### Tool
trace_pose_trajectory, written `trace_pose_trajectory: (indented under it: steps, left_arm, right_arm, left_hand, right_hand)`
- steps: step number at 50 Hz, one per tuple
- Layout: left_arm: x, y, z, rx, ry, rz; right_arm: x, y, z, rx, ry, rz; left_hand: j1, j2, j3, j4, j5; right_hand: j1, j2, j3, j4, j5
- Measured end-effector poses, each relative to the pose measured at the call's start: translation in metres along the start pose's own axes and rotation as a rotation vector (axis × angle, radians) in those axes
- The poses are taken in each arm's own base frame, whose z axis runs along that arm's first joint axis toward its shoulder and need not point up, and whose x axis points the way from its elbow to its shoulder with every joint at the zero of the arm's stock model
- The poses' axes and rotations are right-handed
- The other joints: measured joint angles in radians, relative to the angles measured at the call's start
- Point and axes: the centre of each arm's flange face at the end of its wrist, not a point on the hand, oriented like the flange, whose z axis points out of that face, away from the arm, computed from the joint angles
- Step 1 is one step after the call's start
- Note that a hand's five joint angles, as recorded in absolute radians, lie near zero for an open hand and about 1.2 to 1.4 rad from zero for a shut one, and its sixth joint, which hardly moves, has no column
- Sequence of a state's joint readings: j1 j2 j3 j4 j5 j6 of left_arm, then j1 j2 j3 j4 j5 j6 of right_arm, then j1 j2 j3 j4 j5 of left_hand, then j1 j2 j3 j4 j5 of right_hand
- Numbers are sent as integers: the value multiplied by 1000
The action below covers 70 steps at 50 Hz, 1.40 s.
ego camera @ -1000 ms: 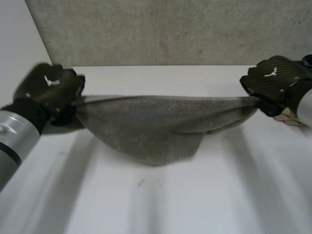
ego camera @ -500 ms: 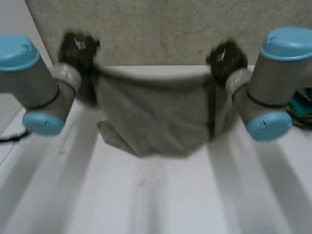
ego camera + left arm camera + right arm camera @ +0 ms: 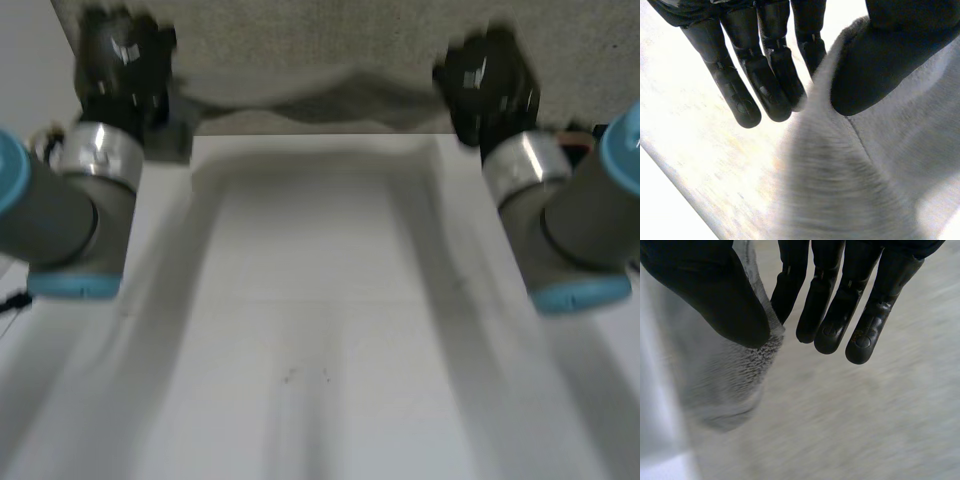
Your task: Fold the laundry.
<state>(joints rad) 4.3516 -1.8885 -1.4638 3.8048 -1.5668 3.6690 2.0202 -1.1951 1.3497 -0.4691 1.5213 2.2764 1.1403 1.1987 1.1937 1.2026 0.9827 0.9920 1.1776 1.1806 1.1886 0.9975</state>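
Head view: grey cloth [image 3: 300, 100] stretched in air above the worktop's [image 3: 320, 300] far edge. Left robot hand [image 3: 120, 60] and right robot hand [image 3: 487, 80] each pinch one end, thumb against fingers. Best handling: hold both ends level and taut, then lay it down flat, no sag midway.

One towel [image 3: 840, 190]: grey cloth, fuzzy nap. Black, smooth, faint sheen: left hand [image 3: 765, 85], right hand [image 3: 840, 315]. White, smooth, matt: table [image 3: 320, 350]. Grey, rough, speckled: wall [image 3: 300, 40], upper frame.
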Motion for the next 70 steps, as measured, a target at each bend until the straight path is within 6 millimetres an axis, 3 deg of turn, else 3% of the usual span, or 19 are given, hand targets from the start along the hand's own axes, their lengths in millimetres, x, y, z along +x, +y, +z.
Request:
trace_pose_trajectory:
  steps: [3, 6, 13, 18, 19, 21, 30, 36, 48, 53, 63, 70]
  left_arm:
    - [10, 17, -21, -75, 45, -1]
    - [27, 43, -55, -185, 120, -2]
    - [48, 68, -88, -292, 219, -4]
    - [54, 71, -96, -313, 250, -6]
    - [54, 70, -96, -314, 252, -6]
    - [53, 68, -96, -315, 253, -7]
    - [41, 53, -97, -328, 250, -20]
    - [38, 42, -96, -317, 251, -23]
    - [38, 35, -99, -304, 257, -25]
    - [40, 36, -102, -317, 269, -26]
    - [42, 39, -107, -334, 283, -27]
    - [42, 39, -107, -334, 284, -27]
  right_arm:
    - [-20, 16, -24, -94, -109, 13]
    - [-48, 38, -61, -235, -271, 56]
    - [-78, 61, -90, -376, -399, 182]
    - [-75, 70, -84, -423, -383, 301]
    - [-70, 73, -80, -433, -369, 328]
    - [-61, 77, -75, -447, -345, 363]
    - [-2, 98, -52, -491, -258, 502]
    - [13, 108, -50, -502, -321, 505]
    - [-22, 112, -46, -260, -624, 128]
    - [-36, 115, -38, -227, -674, 102]
    - [-91, 124, -26, -192, -841, 81]
    - [-105, 129, -26, -186, -872, 62]
  left_hand:
    - [0, 0, 0, 0, 0]
    - [0, 1, 0, 0, 0]
    - [0, 1, 0, 0, 0]
    - [0, 1, 0, 0, 0]
    - [0, 1, 0, 0, 0]
    - [0, 1, 0, 0, 0]
    - [0, 1, 0, 0, 0]
    - [0, 1, 0, 0, 0]
    - [0, 1, 0, 0, 0]
    - [0, 1, 0, 0, 0]
    - [0, 1, 0, 0, 0]
    - [0, 1, 0, 0, 0]
  right_hand:
    - [0, 0, 0, 0, 0]
    - [0, 0, 0, 0, 0]
    - [-1, 0, 0, 0, 0]
    - [-520, -573, -564, -567, -540]
    - [-713, -845, -837, -831, -810]
    - [-777, -930, -932, -935, -914]
    - [-787, -955, -966, -952, -932]
    - [-787, -955, -965, -952, -932]
    - [-783, -952, -944, -949, -928]
    - [-783, -952, -944, -949, -928]
    - [-761, -887, -884, -893, -875]
    - [-703, -850, -843, -851, -840]
